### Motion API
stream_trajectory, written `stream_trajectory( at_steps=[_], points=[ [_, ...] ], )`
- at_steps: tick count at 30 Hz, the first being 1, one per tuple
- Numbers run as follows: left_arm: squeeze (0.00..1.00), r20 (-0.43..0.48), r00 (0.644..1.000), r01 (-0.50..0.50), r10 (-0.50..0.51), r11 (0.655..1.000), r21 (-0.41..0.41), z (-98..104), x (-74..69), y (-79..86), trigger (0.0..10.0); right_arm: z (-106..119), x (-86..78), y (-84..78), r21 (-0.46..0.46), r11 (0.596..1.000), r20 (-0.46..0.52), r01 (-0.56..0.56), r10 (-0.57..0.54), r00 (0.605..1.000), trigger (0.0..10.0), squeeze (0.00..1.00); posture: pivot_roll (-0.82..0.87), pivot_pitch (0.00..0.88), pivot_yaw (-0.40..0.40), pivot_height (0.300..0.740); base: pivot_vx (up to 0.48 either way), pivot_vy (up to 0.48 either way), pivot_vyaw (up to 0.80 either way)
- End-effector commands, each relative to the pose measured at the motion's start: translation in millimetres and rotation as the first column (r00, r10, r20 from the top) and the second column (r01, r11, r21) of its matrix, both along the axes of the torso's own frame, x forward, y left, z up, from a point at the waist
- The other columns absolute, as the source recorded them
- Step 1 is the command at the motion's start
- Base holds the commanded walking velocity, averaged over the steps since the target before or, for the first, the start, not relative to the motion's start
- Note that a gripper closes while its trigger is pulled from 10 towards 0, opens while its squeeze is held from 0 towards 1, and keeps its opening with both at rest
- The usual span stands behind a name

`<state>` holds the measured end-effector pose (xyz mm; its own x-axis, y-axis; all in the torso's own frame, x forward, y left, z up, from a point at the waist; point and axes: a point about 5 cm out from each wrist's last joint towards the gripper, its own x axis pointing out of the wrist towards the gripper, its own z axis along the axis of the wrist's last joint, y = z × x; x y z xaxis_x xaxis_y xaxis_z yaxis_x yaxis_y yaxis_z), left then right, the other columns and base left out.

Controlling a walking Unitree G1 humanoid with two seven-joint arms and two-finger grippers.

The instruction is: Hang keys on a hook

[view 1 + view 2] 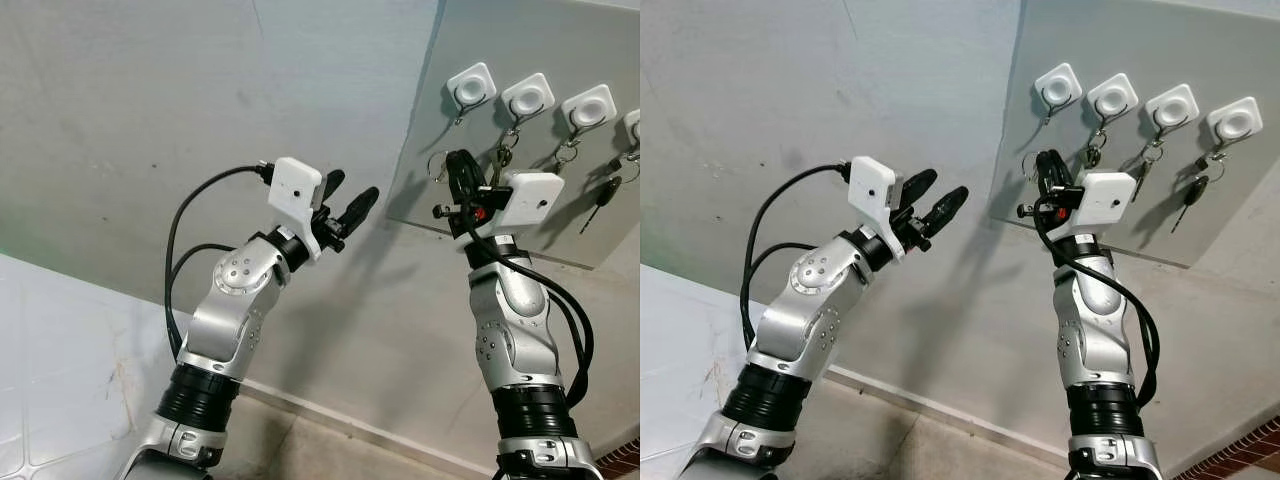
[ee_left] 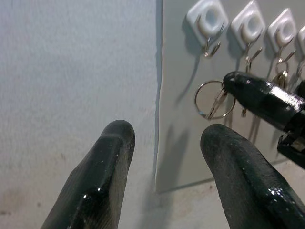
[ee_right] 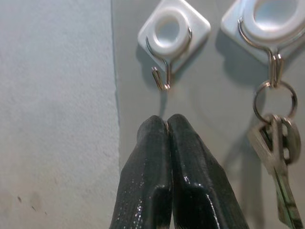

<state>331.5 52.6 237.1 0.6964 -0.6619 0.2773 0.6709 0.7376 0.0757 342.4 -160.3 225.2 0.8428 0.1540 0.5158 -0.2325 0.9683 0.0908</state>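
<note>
Keys on a ring are pinched by the closed right tool, just below the bare first of four white hooks, upper right. Left tool is held open.

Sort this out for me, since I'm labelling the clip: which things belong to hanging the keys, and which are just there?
In the job:
right gripper, shut on the silver key ring with keys
empty white square wall hook
grey board carrying it

Just there:
three white hooks already holding keys
left gripper, open, idle by the wall
</note>
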Motion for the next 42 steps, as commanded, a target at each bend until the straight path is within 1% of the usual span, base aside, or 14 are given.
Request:
stream_trajectory(
  at_steps=[1,10,19,21,30,34,35,41,42],
  points=[
    [0.00,0.038,0.999,0.032,-0.033,0.999,0.023,9.6,-3.6,-4.7,10.0,14.8,-1.6,-0.8,0.027,1.000,0.057,-0.007,0.005,0.998,10.0,0.00,0.08,0.000,-0.023,0.740,0.000,0.000,0.00],
    [0.00,0.034,0.999,0.039,-0.040,0.999,0.031,9.3,-5.2,-5.2,10.0,30.4,-1.7,-0.5,0.052,0.998,0.102,-0.018,0.012,0.995,10.0,0.00,0.08,0.000,-0.023,0.740,0.000,0.000,0.00],
    [0.00,0.029,0.999,0.034,-0.035,0.999,0.029,8.5,-5.1,-5.2,10.0,32.5,-2.3,-1.4,0.055,0.998,0.110,-0.024,0.018,0.994,10.0,0.00,0.09,0.000,-0.027,0.740,0.000,0.000,0.00],
    [0.00,0.026,0.999,0.032,-0.033,0.999,0.028,8.0,-4.9,-4.9,10.0,33.5,-1.7,-2.4,0.085,0.996,0.104,-0.020,0.011,0.994,10.0,0.00,0.09,0.000,-0.026,0.740,0.000,0.000,0.00],
    [0.00,0.025,0.999,0.031,-0.032,0.999,0.028,8.1,-4.9,-5.0,10.0,37.6,-0.2,-3.5,0.122,0.992,0.112,-0.020,0.006,0.994,10.0,0.00,0.09,0.000,-0.027,0.740,0.000,0.000,0.00],
    [0.00,0.022,0.999,0.030,-0.030,0.999,0.027,7.8,-4.7,-4.7,10.0,38.3,0.3,-3.8,0.125,0.992,0.110,-0.019,0.005,0.994,10.0,0.00,0.09,0.000,-0.028,0.740,0.000,0.000,0.00],
    [0.00,0.020,0.999,0.028,-0.029,0.999,0.027,7.6,-4.5,-4.2,10.0,38.5,1.3,-4.9,0.149,0.989,0.100,-0.019,0.004,0.995,10.0,0.00,0.09,0.001,-0.029,0.740,0.000,0.000,0.00],
    [0.00,0.018,1.000,0.025,-0.025,0.999,0.022,7.8,-4.8,-3.7,10.0,37.1,3.0,-7.2,0.175,0.984,0.078,-0.011,-0.003,0.997,10.0,0.00,0.09,0.005,-0.031,0.740,0.000,0.000,0.00],
    [0.00,0.017,1.000,0.023,-0.024,1.000,0.021,7.9,-4.8,-3.7,10.0,34.9,3.8,-7.9,0.190,0.982,0.064,-0.009,-0.003,0.998,10.0,0.00,0.09,0.004,-0.031,0.740,0.000,0.000,0.00]
  ],
)
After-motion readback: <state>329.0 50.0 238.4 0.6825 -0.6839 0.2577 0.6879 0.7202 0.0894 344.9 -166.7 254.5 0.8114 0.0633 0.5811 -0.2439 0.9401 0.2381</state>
